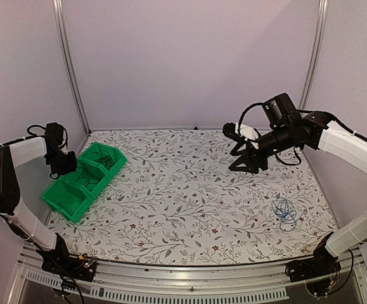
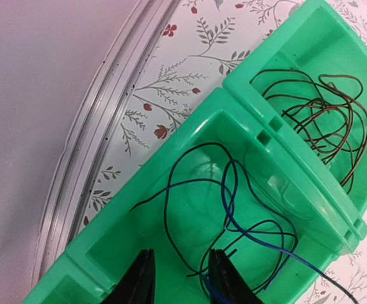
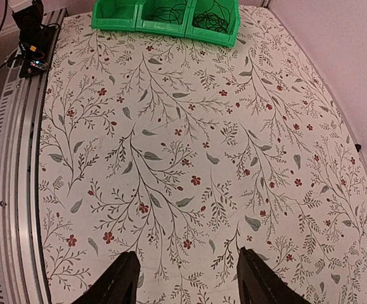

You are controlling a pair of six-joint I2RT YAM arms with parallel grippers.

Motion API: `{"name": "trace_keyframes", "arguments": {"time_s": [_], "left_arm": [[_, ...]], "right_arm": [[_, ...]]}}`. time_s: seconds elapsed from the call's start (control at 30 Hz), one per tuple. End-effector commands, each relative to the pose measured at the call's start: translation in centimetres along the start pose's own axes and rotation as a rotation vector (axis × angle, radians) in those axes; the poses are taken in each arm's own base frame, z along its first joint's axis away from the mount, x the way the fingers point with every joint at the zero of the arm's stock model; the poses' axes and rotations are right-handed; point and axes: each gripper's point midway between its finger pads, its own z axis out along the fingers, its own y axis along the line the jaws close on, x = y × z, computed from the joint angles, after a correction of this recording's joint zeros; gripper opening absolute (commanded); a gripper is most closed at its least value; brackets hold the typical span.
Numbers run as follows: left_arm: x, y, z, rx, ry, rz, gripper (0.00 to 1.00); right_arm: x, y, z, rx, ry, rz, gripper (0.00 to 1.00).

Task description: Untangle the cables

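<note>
At the bottom of its wrist frame, the left gripper [image 2: 182, 269] stood jaws apart over thin black and blue cables [image 2: 226, 196] in the green plastic bin [image 2: 234, 95]. The right gripper [image 3: 186, 275] gaped wide above the floral tablecloth [image 3: 170, 158].

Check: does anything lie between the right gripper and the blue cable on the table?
Nothing visible does. The right gripper hovers open above the table. The blue cable lies on it in the open, nearer that arm's base.
</note>
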Motion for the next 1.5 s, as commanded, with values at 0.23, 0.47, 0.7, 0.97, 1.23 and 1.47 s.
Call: {"name": "trace_keyframes", "arguments": {"time_s": [0.23,0.47,0.7,0.97,1.23,1.47], "left_arm": [[-1.3,4.2,-2.6,-0.258,0.013,0.221,0.28],[-1.8,1.4,0.5,-0.246,0.046,0.309,0.28],[-3.7,1.4,-1.2,-0.297,-0.002,0.304,0.28],[-5.5,-0.8,-7.6,-0.199,-0.125,0.255,0.28],[0.4,-2.9,-5.1,-0.014,0.04,0.272,0.29],[1.6,-3.3,-2.2,0.002,0.109,0.287,0.31]], "right_arm": [[0.4,-0.6,0.7,-0.071,0.123,-0.008,0.58],[0.0,-0.4,1.5,-0.131,0.125,0.038,0.58],[0.5,0.0,0.9,-0.115,0.131,0.055,0.58],[1.7,-3.2,-1.3,-0.026,0.104,0.171,0.56],[2.0,-3.7,-1.1,-0.036,0.098,0.192,0.55],[2.1,-3.8,-0.7,-0.047,0.101,0.198,0.55]]}}
